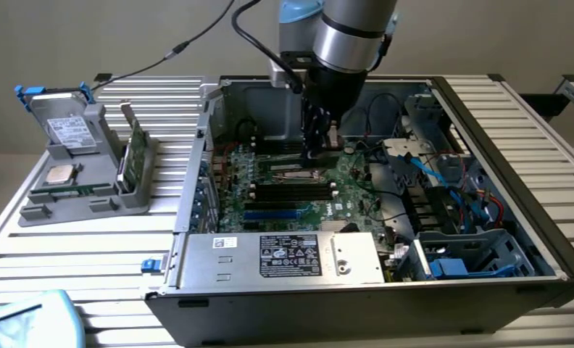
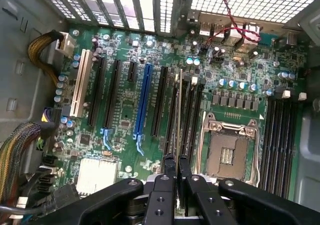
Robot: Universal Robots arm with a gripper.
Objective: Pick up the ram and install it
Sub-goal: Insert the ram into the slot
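The gripper [image 2: 176,161] is nearly shut, its two fingers [image 2: 169,177] pinching the ram [image 2: 179,110] by its flat faces. The stick appears edge-on as a thin line running out from the jaws. It lies along the bank of black memory slots [image 2: 192,115] just beside the empty CPU socket [image 2: 227,152], on the green motherboard [image 2: 125,150]. Whether its lower edge is touching a slot or is just above one I cannot tell.

The likely trouble is alignment. If the stick sits slightly off the slot's line, or tilted in the grip, pushing down could jam it on the slot wall or bend the board. With so narrow a hold, it could also twist between the pads.

The wrist view gives the lineup of stick against slots, while the exterior view gives depth — the arm reaches well down into the open computer case [image 1: 519,210]. At the exterior view's left, well apart from the case, a grey parts stand [image 1: 75,188] sits on the slatted table [image 1: 93,254]
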